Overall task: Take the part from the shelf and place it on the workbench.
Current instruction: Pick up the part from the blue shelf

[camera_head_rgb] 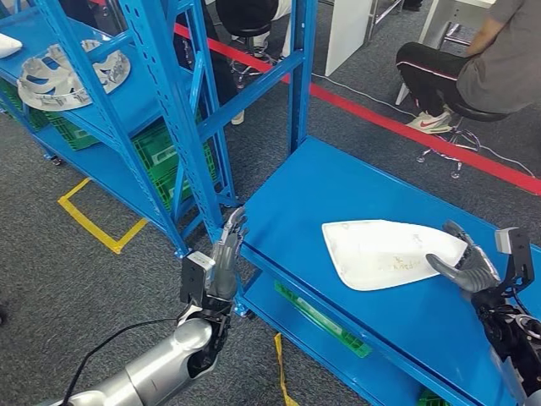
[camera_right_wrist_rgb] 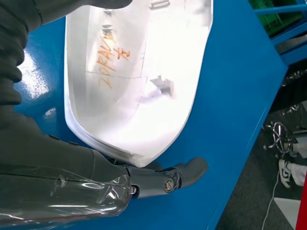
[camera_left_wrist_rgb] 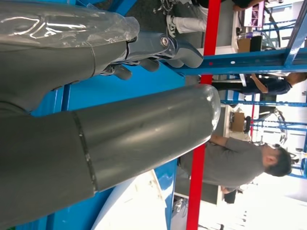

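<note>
- Flat on the blue desk, the white part was gripped at its edge by the right robot hand.
- Nothing was held by the left robot hand, fingers extended beside the desk corner.

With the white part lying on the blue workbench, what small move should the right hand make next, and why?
Probably spread its fingers and draw back. The white part already lies flat on the blue workbench, and the right hand is at its edge with fingers around the rim, so the placing looks done. The left hand hangs off the bench corner, holding nothing.
</note>
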Robot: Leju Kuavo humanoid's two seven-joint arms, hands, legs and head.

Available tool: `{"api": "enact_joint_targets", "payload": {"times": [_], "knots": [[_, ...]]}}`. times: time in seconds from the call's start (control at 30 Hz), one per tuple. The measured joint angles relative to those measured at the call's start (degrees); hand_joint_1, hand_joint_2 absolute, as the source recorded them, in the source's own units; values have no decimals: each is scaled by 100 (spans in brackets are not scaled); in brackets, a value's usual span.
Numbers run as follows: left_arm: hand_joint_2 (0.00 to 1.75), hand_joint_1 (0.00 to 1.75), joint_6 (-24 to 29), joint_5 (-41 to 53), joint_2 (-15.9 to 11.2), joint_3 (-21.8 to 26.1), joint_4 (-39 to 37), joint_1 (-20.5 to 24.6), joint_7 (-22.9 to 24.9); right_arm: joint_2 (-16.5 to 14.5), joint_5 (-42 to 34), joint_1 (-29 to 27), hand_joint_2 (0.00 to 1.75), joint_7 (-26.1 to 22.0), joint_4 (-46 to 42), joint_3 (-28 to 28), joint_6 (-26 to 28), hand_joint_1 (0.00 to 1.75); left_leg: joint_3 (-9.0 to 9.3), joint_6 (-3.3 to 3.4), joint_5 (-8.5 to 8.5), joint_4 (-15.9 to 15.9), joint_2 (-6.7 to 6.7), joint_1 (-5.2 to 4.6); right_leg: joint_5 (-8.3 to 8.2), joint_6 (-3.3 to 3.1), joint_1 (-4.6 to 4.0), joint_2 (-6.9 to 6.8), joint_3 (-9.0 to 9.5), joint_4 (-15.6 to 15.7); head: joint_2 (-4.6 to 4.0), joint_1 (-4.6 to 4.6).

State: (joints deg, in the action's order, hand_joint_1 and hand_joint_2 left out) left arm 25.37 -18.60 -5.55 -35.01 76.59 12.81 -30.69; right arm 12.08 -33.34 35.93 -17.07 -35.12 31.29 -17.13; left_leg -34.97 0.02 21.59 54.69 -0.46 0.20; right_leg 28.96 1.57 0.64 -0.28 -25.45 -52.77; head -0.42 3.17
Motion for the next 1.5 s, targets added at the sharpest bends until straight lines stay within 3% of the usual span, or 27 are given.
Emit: {"api": "enact_joint_targets", "payload": {"times": [0.13,0.27,1.5], "knots": [[0,0,6,-2,0,0,-2,1,-6,-31,-14,10,175,-36,29,33,-3,0,0,0,0,0,0,0,0,0,0,0,-1,0,0,1],[0,0,37,-25,0,0,-8,5,-19,-62,-74,20,175,-30,82,63,27,175,0,0,0,0,0,1,0,0,0,0,-1,0,0,1],[0,0,202,-37,-41,0,-24,-49,-52,-78,-430,48,175,-156,288,119,561,175,2,-1,-1,3,1,8,-1,0,-4,2,-4,0,0,1]]}}
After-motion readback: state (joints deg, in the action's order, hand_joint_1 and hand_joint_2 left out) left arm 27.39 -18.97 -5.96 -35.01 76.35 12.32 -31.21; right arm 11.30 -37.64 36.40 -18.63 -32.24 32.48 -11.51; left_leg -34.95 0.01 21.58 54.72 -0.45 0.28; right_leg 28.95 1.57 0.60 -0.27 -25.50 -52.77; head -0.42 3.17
